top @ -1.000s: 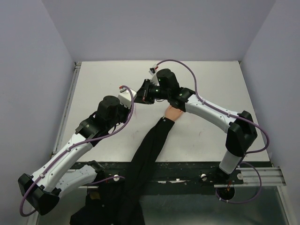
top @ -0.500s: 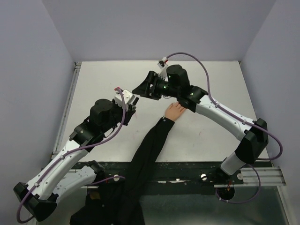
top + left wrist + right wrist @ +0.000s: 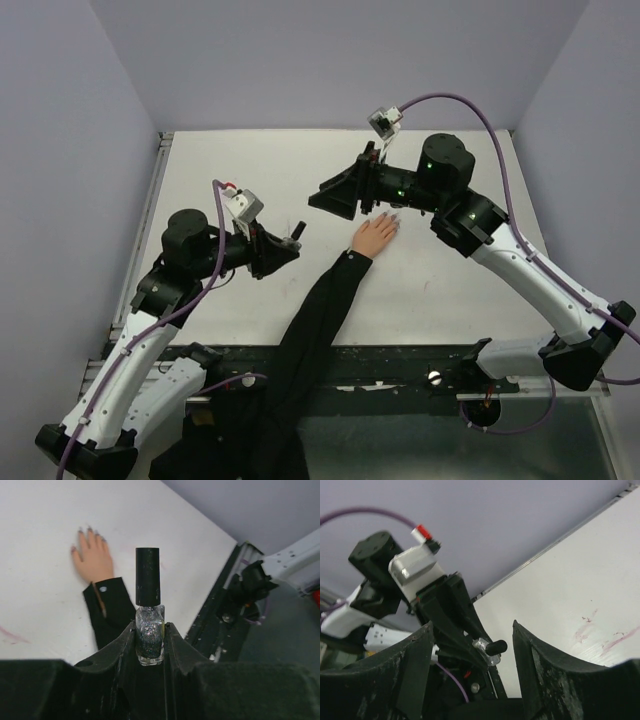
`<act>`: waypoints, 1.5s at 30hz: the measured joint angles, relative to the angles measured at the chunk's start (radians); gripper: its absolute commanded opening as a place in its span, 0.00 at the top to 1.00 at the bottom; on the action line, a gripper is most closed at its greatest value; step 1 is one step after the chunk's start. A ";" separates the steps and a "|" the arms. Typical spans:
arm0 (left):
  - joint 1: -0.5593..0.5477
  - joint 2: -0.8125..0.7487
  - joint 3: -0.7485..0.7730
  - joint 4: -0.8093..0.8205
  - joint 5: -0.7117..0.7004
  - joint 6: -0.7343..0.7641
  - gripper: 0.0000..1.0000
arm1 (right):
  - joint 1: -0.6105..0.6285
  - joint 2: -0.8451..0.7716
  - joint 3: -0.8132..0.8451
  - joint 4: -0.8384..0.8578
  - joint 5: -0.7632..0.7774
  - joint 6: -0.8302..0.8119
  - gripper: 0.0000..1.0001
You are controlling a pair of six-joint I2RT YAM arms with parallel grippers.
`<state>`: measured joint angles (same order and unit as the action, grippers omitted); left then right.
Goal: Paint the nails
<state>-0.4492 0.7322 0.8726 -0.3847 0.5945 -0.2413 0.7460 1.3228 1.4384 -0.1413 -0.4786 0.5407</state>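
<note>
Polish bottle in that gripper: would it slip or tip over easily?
Probably slippery: the bottle looks like smooth glass, pinched low down by the left gripper. Its tall black cap likely makes it tippy when stood down.

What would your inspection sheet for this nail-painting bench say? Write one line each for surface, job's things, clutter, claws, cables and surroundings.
Surface: white table, faint red smears.
Job's things: fake hand lies palm down, black sleeve trailing off the near edge; nails greyish-purple; polish bottle capped.
Clutter: nothing seen.
Claws: left claw shut on the polish bottle; right claw open, empty, near the fake hand.
Cables: purple cable loops along each arm.
Surroundings: lilac walls; black rail at the near edge.
</note>
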 measured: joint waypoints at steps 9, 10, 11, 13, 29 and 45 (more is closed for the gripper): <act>0.063 0.040 0.002 0.260 0.377 -0.346 1.00 | 0.001 0.004 0.004 -0.034 -0.270 -0.116 0.37; 0.063 0.045 0.002 0.287 0.399 -0.377 1.00 | 0.001 0.007 0.004 -0.033 -0.291 -0.117 0.37; 0.064 0.047 0.002 0.308 0.414 -0.399 1.00 | 0.001 0.008 0.004 -0.033 -0.309 -0.117 0.39; 0.068 0.050 0.002 0.338 0.433 -0.433 1.00 | 0.001 0.010 0.004 -0.032 -0.344 -0.116 0.40; 0.083 0.055 0.002 0.414 0.464 -0.512 1.00 | 0.002 0.018 -0.002 0.003 -0.439 -0.093 0.59; 0.094 0.049 0.002 0.394 0.479 -0.495 1.00 | 0.014 0.056 -0.011 0.043 -0.439 -0.057 0.99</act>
<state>-0.3550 0.7815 0.8745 0.0093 1.0737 -0.7364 0.7601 1.3785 1.4273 -0.0978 -0.9173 0.4835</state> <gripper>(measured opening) 0.313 0.077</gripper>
